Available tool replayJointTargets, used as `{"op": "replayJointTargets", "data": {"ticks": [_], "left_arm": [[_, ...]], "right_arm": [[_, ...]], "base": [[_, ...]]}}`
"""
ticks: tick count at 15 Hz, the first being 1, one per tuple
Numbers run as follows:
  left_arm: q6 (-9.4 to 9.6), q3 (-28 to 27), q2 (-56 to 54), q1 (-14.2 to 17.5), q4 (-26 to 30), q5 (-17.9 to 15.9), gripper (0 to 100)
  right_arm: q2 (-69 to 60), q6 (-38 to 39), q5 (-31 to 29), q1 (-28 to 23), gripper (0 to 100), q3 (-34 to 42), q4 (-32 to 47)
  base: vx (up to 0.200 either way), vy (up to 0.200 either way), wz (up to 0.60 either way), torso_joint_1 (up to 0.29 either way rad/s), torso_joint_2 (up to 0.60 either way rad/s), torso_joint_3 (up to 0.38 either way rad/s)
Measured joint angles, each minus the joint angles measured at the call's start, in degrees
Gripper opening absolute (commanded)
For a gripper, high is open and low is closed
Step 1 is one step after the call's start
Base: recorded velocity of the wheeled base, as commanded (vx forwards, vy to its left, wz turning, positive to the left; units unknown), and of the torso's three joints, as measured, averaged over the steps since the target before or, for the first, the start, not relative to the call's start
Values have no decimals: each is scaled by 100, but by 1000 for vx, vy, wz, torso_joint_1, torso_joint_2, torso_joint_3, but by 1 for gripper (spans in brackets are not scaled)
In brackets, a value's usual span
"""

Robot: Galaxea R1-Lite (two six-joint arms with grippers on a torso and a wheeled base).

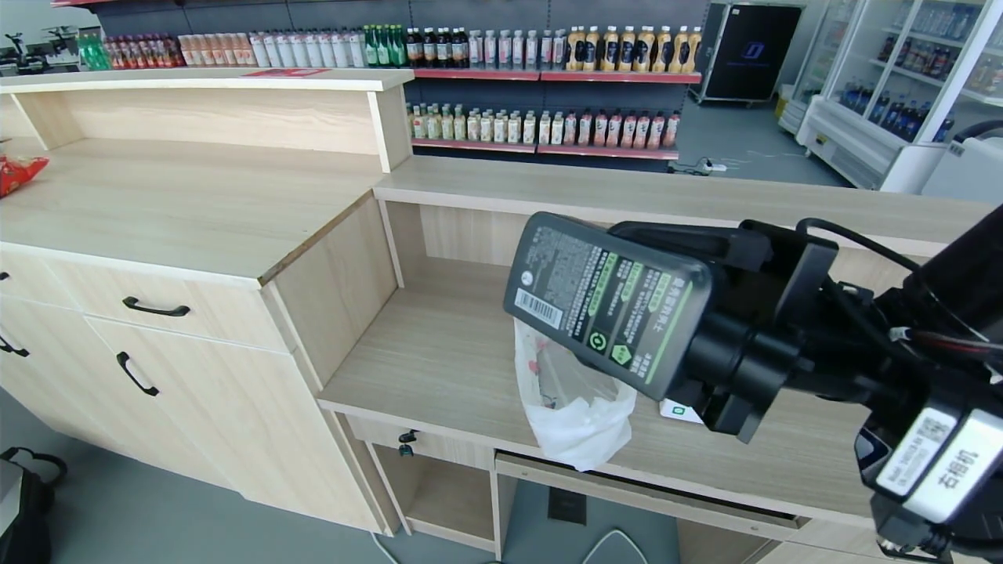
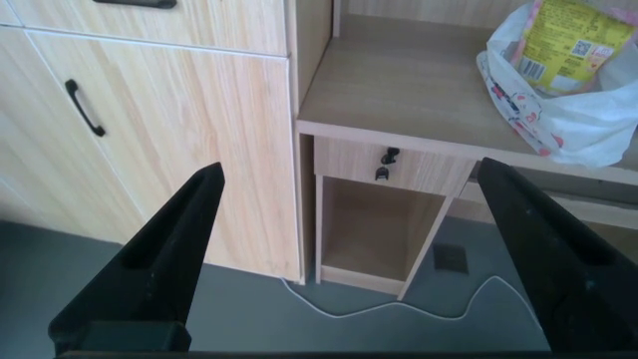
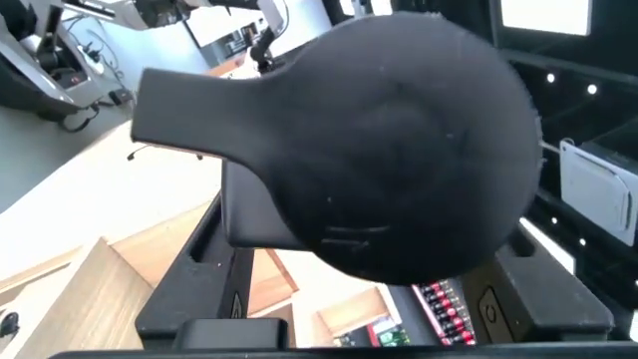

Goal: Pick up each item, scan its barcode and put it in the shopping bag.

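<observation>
- Head view: the right pincer [image 1: 697,321] is clamped on a dark pack [image 1: 595,298], held up in the air with its barcode label facing up and outwards.
- So I judge we're at the scan step for this pack. No scanner can be made out from here.
- The shopping bag [image 1: 576,407] sits right below the pincer's load on the lower counter [image 1: 439,352], at its front edge.
- Next move, I reckon: carry the pack off to the right, away from the bag. The bag is soft and floppy and the pack hides part of it, so move with care.
- A partly hidden white thing [image 1: 680,410] lies on the counter just under the pincer.
- Far off to the pincer's left, a red packet [image 1: 16,172] lies on the higher counter. Beyond the pincer run shelves of bottles [image 1: 548,47], with a glass fridge [image 1: 901,78] at the back right.
- Left wrist view: the left pincer [image 2: 349,175] hangs low with its fingers wide apart, holding nothing.
- Ahead of it are cupboard doors, a keyed drawer [image 2: 384,165] and the bag [image 2: 558,110], with a yellow packet [image 2: 568,40] inside.
- Right wrist view: the pack [image 3: 399,150] is a dark round shape close up, pinched between the fingers.
</observation>
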Motion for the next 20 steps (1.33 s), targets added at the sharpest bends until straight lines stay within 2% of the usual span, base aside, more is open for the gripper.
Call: {"op": "replayJointTargets", "data": {"ticks": [3, 12, 14, 16, 18, 20], "left_arm": [[-1, 0, 0, -2, 0, -2, 100], [-1, 0, 0, -2, 0, -2, 100], [0, 0, 0, -2, 0, -2, 100], [0, 0, 0, 0, 0, -2, 100], [-1, 0, 0, 0, 0, -2, 100], [0, 0, 0, -2, 0, 0, 100]], "right_arm": [[39, -4, -135, 44, 0, -51, 230], [102, -15, -151, 204, 0, -105, 184], [-66, 108, -492, 151, 0, -110, 552], [-494, 440, -980, -325, 0, -66, 1310], [-979, 1161, -1252, -1364, 0, -68, 1947], [-1414, 2275, -1437, -2701, 0, -94, 2581]], "base": [[0, 0, 0, 0, 0, 0], [0, 0, 0, 0, 0, 0], [0, 0, 0, 0, 0, 0], [0, 0, 0, 0, 0, 0], [0, 0, 0, 0, 0, 0], [0, 0, 0, 0, 0, 0]]}}
